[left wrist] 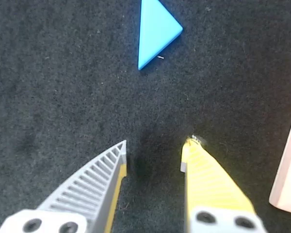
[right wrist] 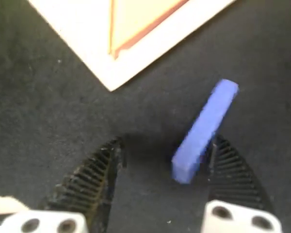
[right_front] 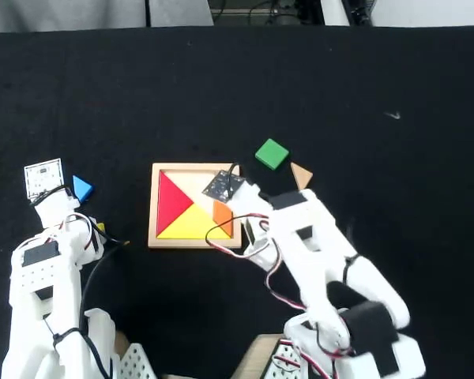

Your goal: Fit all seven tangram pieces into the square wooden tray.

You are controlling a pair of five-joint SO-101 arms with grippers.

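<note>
Leaning on right tool [right wrist: 167, 145]: blue piece [right wrist: 206, 127], tilted, near tray [right wrist: 94, 60].

right gripper [right wrist: 166, 143], jaws spread wide | flat blue tangram piece [right wrist: 206, 127] up on edge, tilted, resting against inner face of one black ribbed finger [right wrist: 231, 167] | corner of pale square wooden tray [right wrist: 87, 41] nearby, clear of the piece | black cloth [right wrist: 43, 116] underneath

This looks like a robotics lab bench. Black cloth [left wrist: 63, 97] spreads beneath both pairs of jaws. The white printed left arm [right_front: 47, 268] and right arm [right_front: 324, 260] carry bare looped wiring [right_front: 221, 237] behind their jaws, and cables [right_front: 261, 9] trail well beyond them.
</note>
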